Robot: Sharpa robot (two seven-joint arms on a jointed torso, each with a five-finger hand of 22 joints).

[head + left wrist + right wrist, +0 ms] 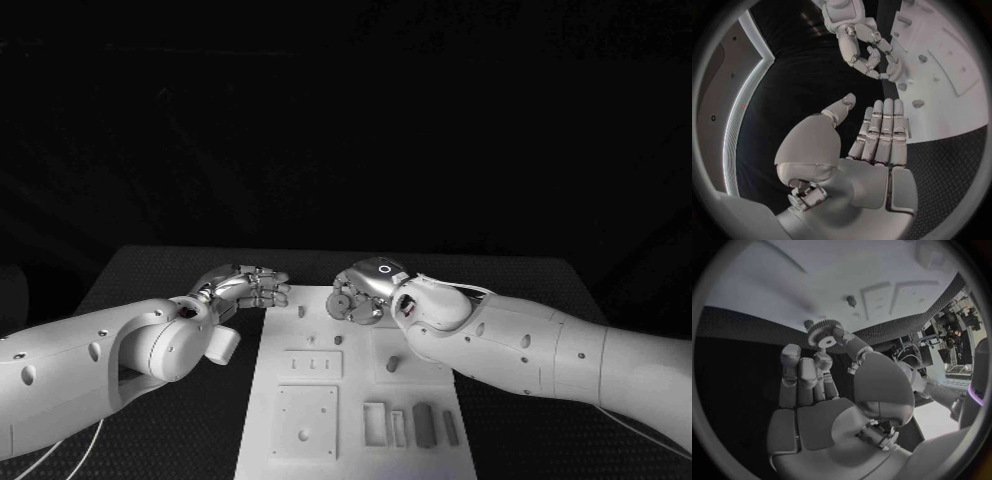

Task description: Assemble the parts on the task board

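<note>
The right hand (826,390) pinches a small toothed grey gear (824,333) just above the white task board's (361,420) far end; the left hand (245,286) hovers beside, fingers straight, holding nothing.

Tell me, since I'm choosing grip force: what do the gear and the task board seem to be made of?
The gear pinched by the right hand looks like matte grey plastic or dull metal, without glints; which one is unclear. The task board looks like matte white plastic, with crisp recesses and no shine.

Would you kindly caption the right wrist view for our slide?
Right hand pinches a small grey toothed gear above the white task board.
</note>
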